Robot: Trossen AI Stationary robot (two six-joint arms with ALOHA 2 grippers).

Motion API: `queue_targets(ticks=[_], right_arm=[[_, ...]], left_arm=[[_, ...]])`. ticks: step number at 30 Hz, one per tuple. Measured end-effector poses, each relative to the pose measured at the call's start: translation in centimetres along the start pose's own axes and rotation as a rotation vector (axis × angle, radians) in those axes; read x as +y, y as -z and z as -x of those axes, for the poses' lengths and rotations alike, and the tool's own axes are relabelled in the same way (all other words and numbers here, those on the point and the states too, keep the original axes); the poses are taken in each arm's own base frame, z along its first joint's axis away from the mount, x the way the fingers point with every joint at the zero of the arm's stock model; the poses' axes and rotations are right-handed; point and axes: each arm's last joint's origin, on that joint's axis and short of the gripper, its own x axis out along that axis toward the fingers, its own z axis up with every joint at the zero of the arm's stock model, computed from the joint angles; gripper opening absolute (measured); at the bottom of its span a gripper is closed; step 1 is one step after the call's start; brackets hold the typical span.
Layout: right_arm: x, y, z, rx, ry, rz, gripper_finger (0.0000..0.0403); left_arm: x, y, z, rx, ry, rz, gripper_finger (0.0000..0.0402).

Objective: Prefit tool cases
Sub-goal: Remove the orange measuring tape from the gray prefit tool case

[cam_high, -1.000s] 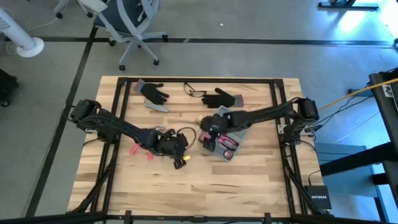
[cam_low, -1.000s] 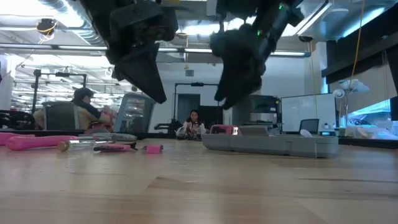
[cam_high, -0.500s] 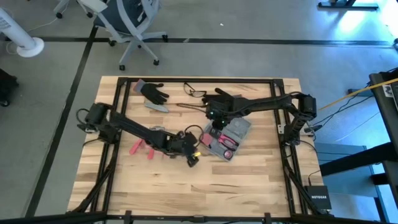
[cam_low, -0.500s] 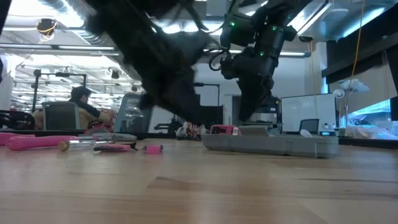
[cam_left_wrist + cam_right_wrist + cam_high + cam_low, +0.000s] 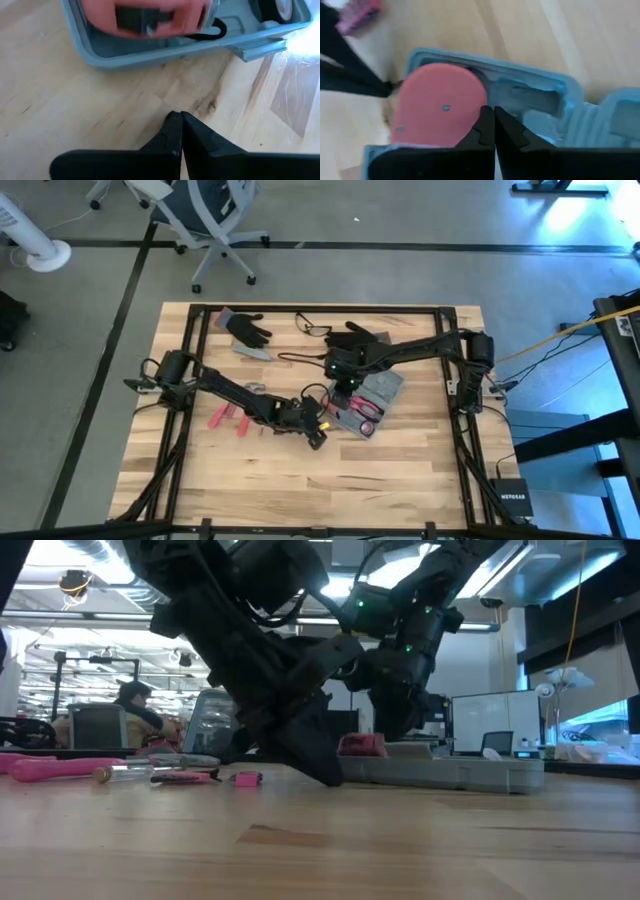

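Left gripper [image 5: 318, 438] clenched, empty, just off tool case [image 5: 372, 398] lower-left edge. Right gripper [image 5: 342, 390] clenched, empty, over case. Bare table [image 5: 400, 470] lower right.

Wooden table [image 5: 400, 470] bears case [image 5: 375, 395], gloves [image 5: 245, 330], glasses [image 5: 312, 328].

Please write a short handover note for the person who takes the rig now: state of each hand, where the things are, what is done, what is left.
Left hand: shut, empty, low at the table just beside the case's near edge.
Right hand: shut, empty, above the round red tool lying in the case.
Tool case: open, table centre-right, some tools already in its slots.
Loose pink tools lie on the table's left part.
Left to do: fit the loose tools.
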Motion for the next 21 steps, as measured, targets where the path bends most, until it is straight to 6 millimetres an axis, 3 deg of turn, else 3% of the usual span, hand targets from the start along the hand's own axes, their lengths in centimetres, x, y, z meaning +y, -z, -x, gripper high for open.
queue_targets(ticks=[9,16,21], right_arm=[[0.0,-0.6,-0.2,-0.055,0.013,0.001,0.0],[1.1,0.5,-1.3,-0.002,0.009,0.02,0.0],[1.8,0.9,-1.5,0.038,-0.089,0.003,0.0]], left_arm=[[0.2,-0.2,-0.1,-0.034,-0.029,0.005,0.0],[0.6,-0.1,-0.8,-0.048,-0.056,0.006,0.0],[0.8,0.3,-1.5,-0.051,-0.057,0.01,0.0]])
